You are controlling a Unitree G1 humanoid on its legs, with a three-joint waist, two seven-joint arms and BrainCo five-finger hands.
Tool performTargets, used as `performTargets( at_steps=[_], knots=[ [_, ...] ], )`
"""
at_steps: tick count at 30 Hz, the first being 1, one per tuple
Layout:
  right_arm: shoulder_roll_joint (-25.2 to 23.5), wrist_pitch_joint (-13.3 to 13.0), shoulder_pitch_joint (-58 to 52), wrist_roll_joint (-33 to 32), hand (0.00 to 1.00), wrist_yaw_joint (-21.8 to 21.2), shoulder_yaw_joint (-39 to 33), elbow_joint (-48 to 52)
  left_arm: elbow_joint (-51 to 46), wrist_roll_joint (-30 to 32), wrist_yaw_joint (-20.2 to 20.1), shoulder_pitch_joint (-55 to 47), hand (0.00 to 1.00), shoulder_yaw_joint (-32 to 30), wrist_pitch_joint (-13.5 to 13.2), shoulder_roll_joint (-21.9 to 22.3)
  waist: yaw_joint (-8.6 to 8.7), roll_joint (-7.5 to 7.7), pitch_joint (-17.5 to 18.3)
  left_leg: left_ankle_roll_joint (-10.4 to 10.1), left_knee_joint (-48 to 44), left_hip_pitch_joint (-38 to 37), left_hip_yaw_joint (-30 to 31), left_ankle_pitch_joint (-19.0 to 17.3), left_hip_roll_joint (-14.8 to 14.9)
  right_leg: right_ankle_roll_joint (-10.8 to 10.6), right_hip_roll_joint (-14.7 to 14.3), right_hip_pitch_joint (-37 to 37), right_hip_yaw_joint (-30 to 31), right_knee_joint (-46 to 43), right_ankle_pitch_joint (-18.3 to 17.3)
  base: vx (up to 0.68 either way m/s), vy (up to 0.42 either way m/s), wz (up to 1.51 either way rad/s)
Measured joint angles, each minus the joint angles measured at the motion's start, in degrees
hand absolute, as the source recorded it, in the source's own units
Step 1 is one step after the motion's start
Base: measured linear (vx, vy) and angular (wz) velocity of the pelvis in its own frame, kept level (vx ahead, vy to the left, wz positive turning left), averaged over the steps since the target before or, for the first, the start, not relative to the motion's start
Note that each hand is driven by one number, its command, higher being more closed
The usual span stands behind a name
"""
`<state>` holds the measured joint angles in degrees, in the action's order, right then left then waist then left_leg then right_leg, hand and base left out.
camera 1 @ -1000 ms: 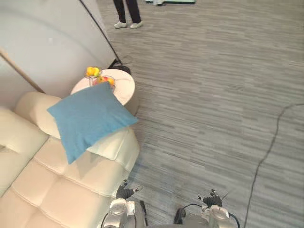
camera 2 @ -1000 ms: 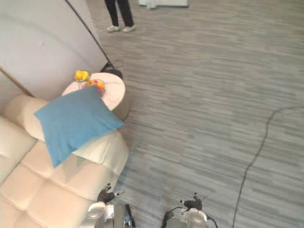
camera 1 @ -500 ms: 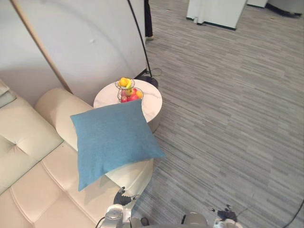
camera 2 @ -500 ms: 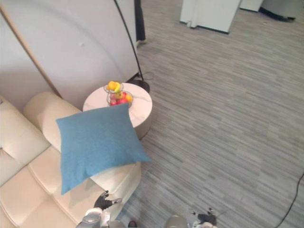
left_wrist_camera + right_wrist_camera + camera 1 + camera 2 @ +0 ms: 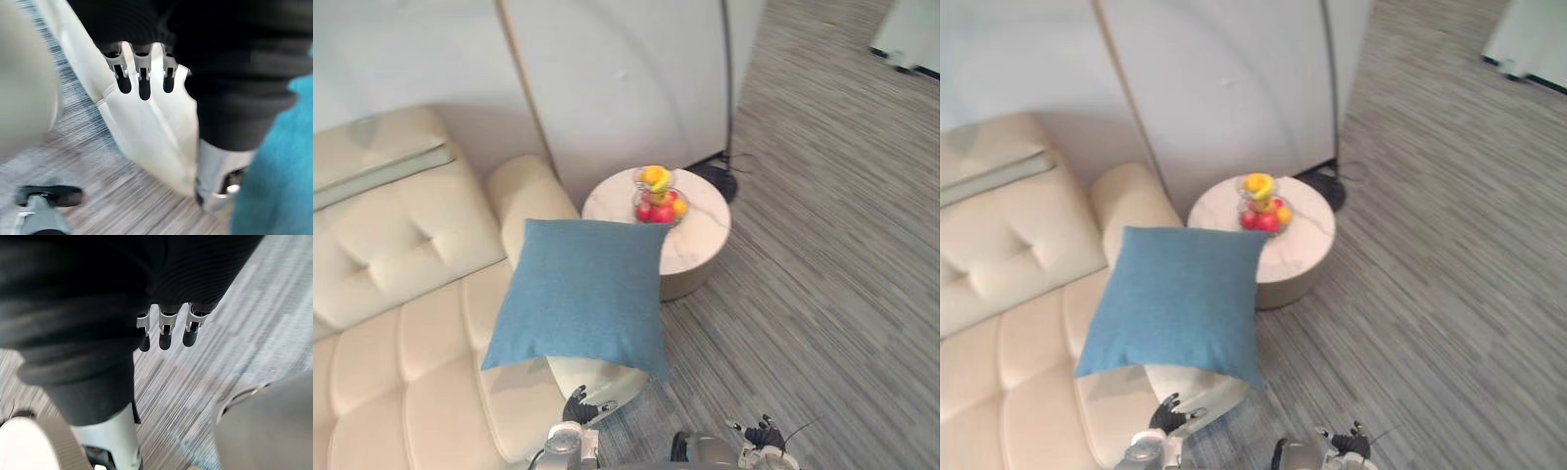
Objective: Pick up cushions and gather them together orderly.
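A blue square cushion [image 5: 582, 294] leans on the rounded arm of a cream sofa [image 5: 411, 333], one corner hanging over the arm's front end. My left hand [image 5: 576, 406] hangs low just below that corner, apart from it. In the left wrist view its fingers [image 5: 142, 73] are relaxed and hold nothing, with the sofa arm [image 5: 146, 132] past them and the cushion [image 5: 274, 161] beside the thumb. My right hand [image 5: 759, 431] hangs low over the grey floor, its fingers [image 5: 166, 328] relaxed and empty.
A round white side table [image 5: 700, 240] stands by the sofa arm, carrying a wire bowl of fruit [image 5: 656, 196]. Behind it a floor lamp's dark base [image 5: 720, 181] sits against a white wall panel [image 5: 626, 78]. Grey striped carpet [image 5: 832, 294] stretches to the right.
The whole picture has swung round, so the camera has moved: sofa back and wall now show more. The cushion stays on the sofa arm. Both hands stay low.
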<state>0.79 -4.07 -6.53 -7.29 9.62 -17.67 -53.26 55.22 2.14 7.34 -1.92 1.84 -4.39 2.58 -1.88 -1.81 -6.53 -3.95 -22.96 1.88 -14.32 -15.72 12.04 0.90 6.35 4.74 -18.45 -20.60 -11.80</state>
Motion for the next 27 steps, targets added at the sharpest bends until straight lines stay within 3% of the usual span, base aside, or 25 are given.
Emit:
performTargets(
  at_steps=[2, 3, 4, 5, 9, 13, 19, 24, 26, 27],
  knots=[
    [0.5, 0.0, 0.3, -0.2, 0.00, 0.0, 0.2, 0.0, 0.0, 0.0, 0.1, 0.2, 0.00, 0.8, 0.0, -0.1, 0.00, -0.25, 0.2, 2.2, 2.7, 0.1, -4.8, 2.5, 1.4, -0.3, 1.6, -1.0, -2.1, 0.8, 0.1, 0.00, 0.070, 0.71],
    [0.8, 0.0, 0.5, -0.3, 0.00, 0.1, 0.2, -0.1, 0.1, 0.0, 0.1, 0.1, 0.00, 1.6, 0.0, -0.2, -0.09, -0.77, 0.3, -0.7, 5.2, 0.4, -5.6, 5.1, 1.3, -1.5, 1.9, -1.1, -2.5, 1.1, 0.5, -0.02, 0.098, 0.53],
    [1.1, 0.0, 0.6, -0.3, 0.00, 0.1, 0.2, -0.3, 0.3, 0.0, 0.2, 0.2, 0.00, 1.7, 0.0, -0.2, -0.11, -0.87, 0.4, -1.0, 5.9, 0.4, -5.4, 5.3, 0.9, -1.9, 1.9, -1.1, -2.3, 1.4, 0.6, -0.02, 0.146, 0.33],
    [0.9, 0.0, 1.0, -0.5, 0.00, 0.1, 0.7, -1.4, 0.7, 0.0, 0.2, 0.5, 0.00, 3.0, 0.0, -1.1, -0.17, -0.68, 0.6, -1.9, 8.6, -0.1, -5.2, 6.2, -0.7, -3.2, 2.0, -1.7, -1.5, 4.0, 2.1, -0.02, 0.124, 0.14],
    [0.7, 0.2, 0.8, -0.5, 0.00, 0.1, 0.9, -4.1, 3.4, 0.0, 0.0, 0.7, 0.00, 6.6, -0.2, -4.0, 0.54, 0.42, 1.1, -0.3, 16.3, -3.7, -3.9, 10.0, -5.5, -5.0, 3.4, -4.9, -1.3, 11.0, 6.4, -0.01, 0.162, 0.13],
    [0.5, 0.1, 0.7, -0.4, 0.00, 0.0, 0.3, -4.2, 4.1, 0.0, 0.1, 0.7, 0.00, 6.6, -0.2, -5.3, 0.53, 0.60, 1.2, 0.3, 21.5, -5.9, -4.0, 12.4, -7.6, -5.5, 4.0, -5.1, -0.3, 12.1, 7.1, -0.01, 0.085, 0.03],
    [0.5, 0.1, 1.8, -0.2, 0.00, 0.6, 0.4, -4.7, 5.1, -0.2, 0.3, 1.0, 0.00, 5.9, -0.2, -6.9, 0.53, 0.71, 1.5, 0.4, 24.9, -6.5, -2.7, 14.2, -8.1, -5.5, 3.4, -5.2, -0.5, 14.2, 8.2, 0.00, 0.003, 0.01],
    [2.2, 0.1, 5.5, -0.1, 0.00, 2.3, 0.3, -3.7, -0.2, -3.1, 2.8, 0.7, 0.00, -0.3, -0.3, -9.5, 0.49, 1.01, 1.6, 0.5, 26.9, -6.3, -1.2, 15.3, -8.3, -5.5, 2.9, -5.9, -2.0, 16.5, 9.2, 0.02, -0.008, 0.11],
    [7.5, 0.1, 7.1, -0.4, 0.00, 1.6, -0.8, -0.7, -5.0, -5.6, 3.7, 1.2, 0.00, -4.8, -0.5, -12.5, 0.09, 1.21, 1.5, 0.4, 27.0, -6.0, -1.2, 15.4, -8.4, -5.3, 2.7, -6.0, -2.0, 17.7, 9.8, 0.00, 0.000, 0.00],
    [11.2, 0.1, 6.7, -2.0, 0.00, -1.3, -0.5, 4.4, -7.6, -7.2, 3.7, 1.0, 0.00, -6.8, -1.4, -14.5, 0.08, 1.21, 1.5, 0.4, 27.2, -5.9, -1.4, 15.4, -8.4, -5.3, 2.7, -5.8, -1.9, 18.1, 10.0, 0.00, 0.000, 0.00]
  ],
)
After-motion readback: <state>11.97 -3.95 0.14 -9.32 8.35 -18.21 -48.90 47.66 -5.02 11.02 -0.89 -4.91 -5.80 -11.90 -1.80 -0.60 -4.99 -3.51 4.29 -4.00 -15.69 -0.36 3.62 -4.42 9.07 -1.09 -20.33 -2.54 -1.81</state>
